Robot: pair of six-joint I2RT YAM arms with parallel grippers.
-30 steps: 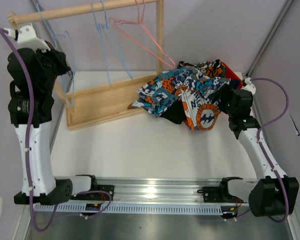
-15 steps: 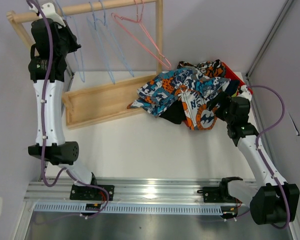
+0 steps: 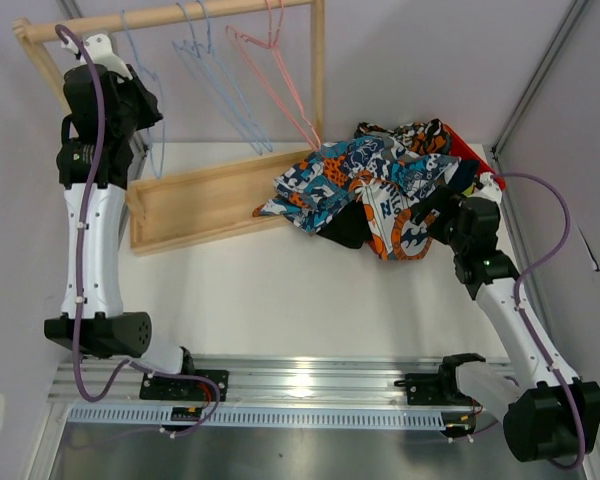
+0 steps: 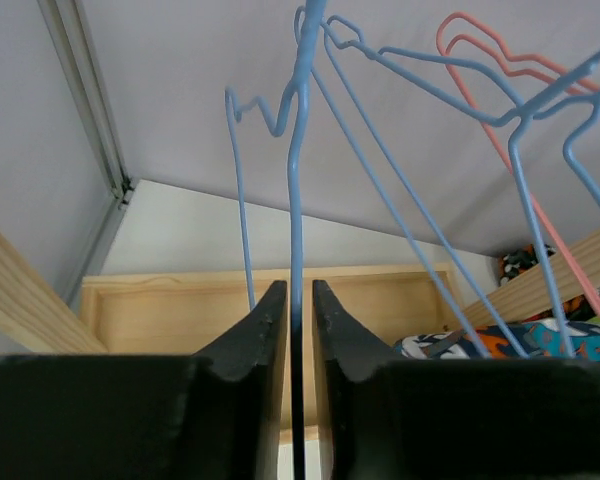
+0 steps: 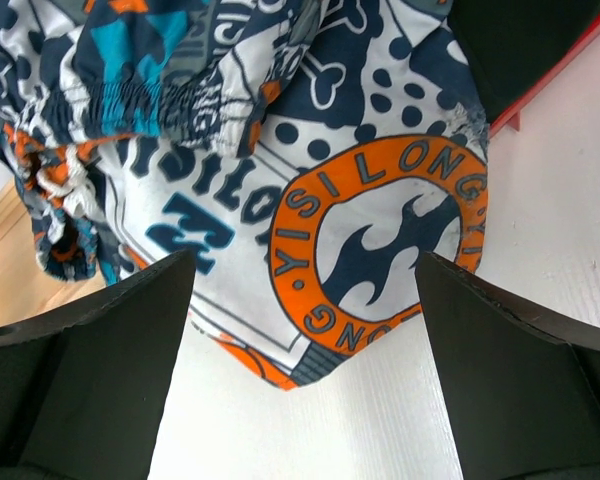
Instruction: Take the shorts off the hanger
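From above, the wooden rack [image 3: 215, 200] stands at the far left of a white table [image 3: 280, 290], with pale lilac walls behind. The shorts [image 3: 380, 185] lie in a heap just right of the rack's base, off the hangers. The left gripper [image 3: 148, 108] is up under the rack's rail and the right gripper [image 3: 432, 205] is at the heap's right edge.

Left wrist: the fingers [image 4: 270, 320] stand a narrow slit apart, and the blue hanger [image 4: 298, 150] wire runs through the slit. A pink hanger [image 4: 500, 90] hangs further right along the rack.

Right wrist: the fingers [image 5: 130, 340] are spread wide and hold nothing. The patterned cloth carries an orange ring reading "YISILONG".
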